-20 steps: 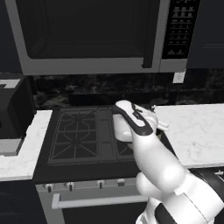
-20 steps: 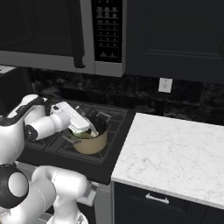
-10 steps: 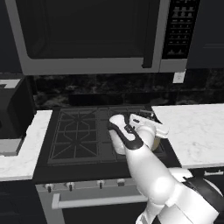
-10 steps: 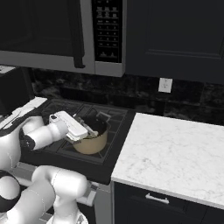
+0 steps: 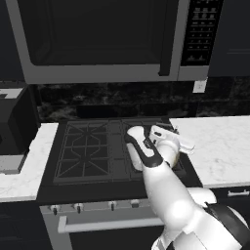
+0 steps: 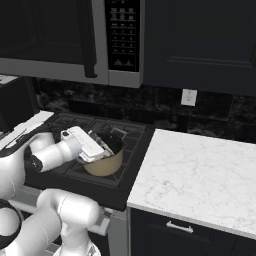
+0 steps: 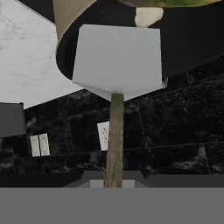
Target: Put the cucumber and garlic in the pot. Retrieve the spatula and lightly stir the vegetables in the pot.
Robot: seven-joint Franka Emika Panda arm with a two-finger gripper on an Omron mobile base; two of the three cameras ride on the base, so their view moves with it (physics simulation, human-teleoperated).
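Observation:
My gripper (image 7: 113,180) is shut on the wooden handle of the spatula (image 7: 117,61). The spatula's pale grey blade reaches into the dark inside of the pot (image 7: 65,19). Past the blade lie the yellow-green cucumber (image 7: 170,2) and the small pale garlic (image 7: 148,16), both within the pot, the cucumber cut off by the frame's edge. In the right base view the gripper (image 6: 100,148) leans over the near rim of the cream-tan pot (image 6: 107,164), which stands on the stove's front right burner. My arm hides the pot in the left base view.
The black stove (image 5: 88,151) has bare grates to the pot's left. A marble counter (image 6: 200,175) runs to the right of it. A microwave (image 5: 97,39) hangs above. A dark appliance (image 5: 14,122) stands on the left counter.
The arm's elbow has dropped and the hand has shifted slightly right and down over the pot, with the spatula still gripped.

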